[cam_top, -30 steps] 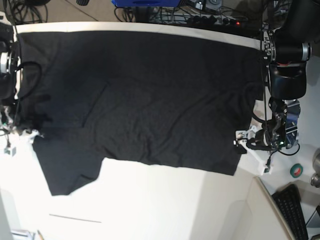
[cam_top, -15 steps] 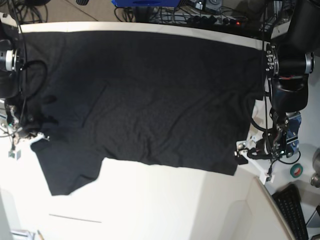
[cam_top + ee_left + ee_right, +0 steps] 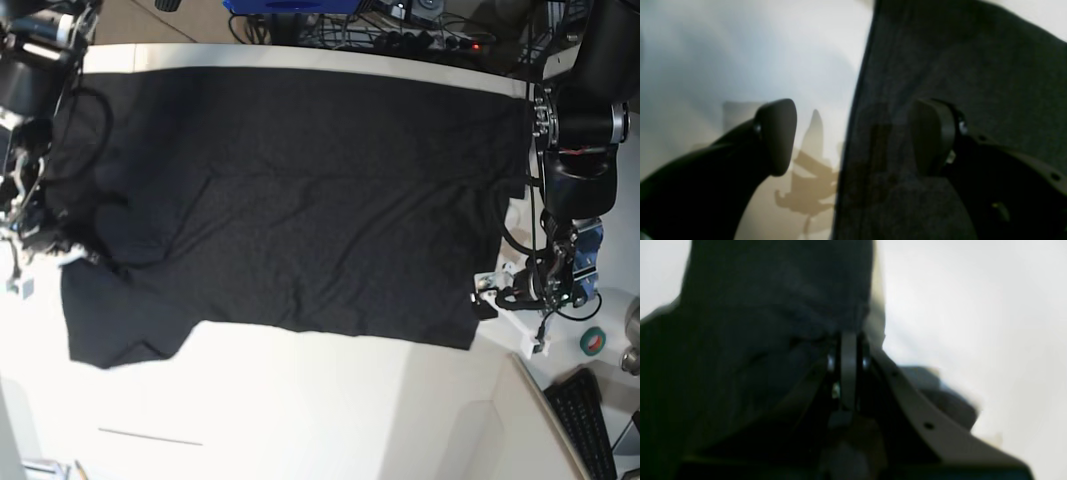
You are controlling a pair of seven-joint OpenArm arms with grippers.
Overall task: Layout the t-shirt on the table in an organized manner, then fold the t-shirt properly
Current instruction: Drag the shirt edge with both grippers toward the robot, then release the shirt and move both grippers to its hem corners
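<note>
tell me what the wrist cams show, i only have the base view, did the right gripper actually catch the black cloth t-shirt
Observer: Yes. In the right wrist view the right gripper is shut on a bunched fold of the black cloth t-shirt.
Operator: and the left one
Observer: The left gripper is open, one finger over the off-white smooth table, the other over the shirt.
Operator: is it pinching the hem
Observer: No. The shirt's edge runs through the gap, unclamped.

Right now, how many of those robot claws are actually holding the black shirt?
1. The right gripper is clamped on the t-shirt at its edge; the left gripper stands open astride the opposite edge, gripping nothing.
</note>
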